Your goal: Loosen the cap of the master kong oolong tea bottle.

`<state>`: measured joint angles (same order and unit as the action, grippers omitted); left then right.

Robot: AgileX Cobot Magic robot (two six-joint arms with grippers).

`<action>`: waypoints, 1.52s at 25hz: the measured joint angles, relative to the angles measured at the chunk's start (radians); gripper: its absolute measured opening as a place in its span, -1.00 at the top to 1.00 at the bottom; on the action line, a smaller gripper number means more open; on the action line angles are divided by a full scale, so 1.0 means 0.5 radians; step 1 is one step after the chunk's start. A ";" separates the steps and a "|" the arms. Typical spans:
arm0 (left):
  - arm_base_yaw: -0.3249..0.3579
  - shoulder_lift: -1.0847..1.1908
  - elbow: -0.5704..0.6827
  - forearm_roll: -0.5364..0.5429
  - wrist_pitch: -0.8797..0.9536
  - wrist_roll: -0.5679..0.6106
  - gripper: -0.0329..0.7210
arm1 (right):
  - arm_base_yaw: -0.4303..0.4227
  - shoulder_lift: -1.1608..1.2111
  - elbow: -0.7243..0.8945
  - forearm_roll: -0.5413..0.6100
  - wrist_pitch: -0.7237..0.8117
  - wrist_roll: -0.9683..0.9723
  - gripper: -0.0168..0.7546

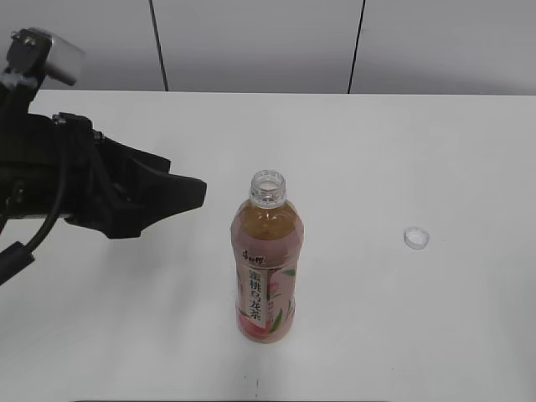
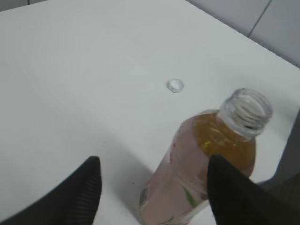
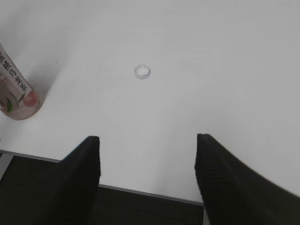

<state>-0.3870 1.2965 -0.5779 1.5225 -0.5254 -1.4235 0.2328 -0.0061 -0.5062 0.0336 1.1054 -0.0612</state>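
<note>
The master kong oolong tea bottle point(image 1: 267, 268) stands upright mid-table with its neck bare and open. In the left wrist view the bottle point(image 2: 197, 154) shows between and beyond the fingers. The small white cap point(image 1: 416, 238) lies on the table well to the bottle's right, apart from it; the cap point(image 2: 175, 85) looks like a little ring. My left gripper point(image 1: 191, 195) hovers just left of the bottle's shoulder, open and not touching it; the left gripper point(image 2: 153, 161) holds nothing. My right gripper point(image 3: 147, 140) is open over the table's near edge, with the cap point(image 3: 142, 71) ahead and the bottle's base point(image 3: 16, 96) at far left.
The white table point(image 1: 402, 151) carries only the bottle and the cap. Its front edge point(image 3: 140, 192) runs under my right gripper, with dark floor below. A grey panelled wall point(image 1: 251, 42) stands behind the table.
</note>
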 joint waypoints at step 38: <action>-0.006 -1.734 0.004 -3.416 2.610 2.756 -0.55 | 0.000 0.000 0.000 -0.003 0.000 0.000 -0.29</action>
<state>-0.3899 0.4293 -0.5760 -0.1856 0.7797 -0.0453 0.2328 -0.0061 -0.5062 0.0323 1.1054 -0.0612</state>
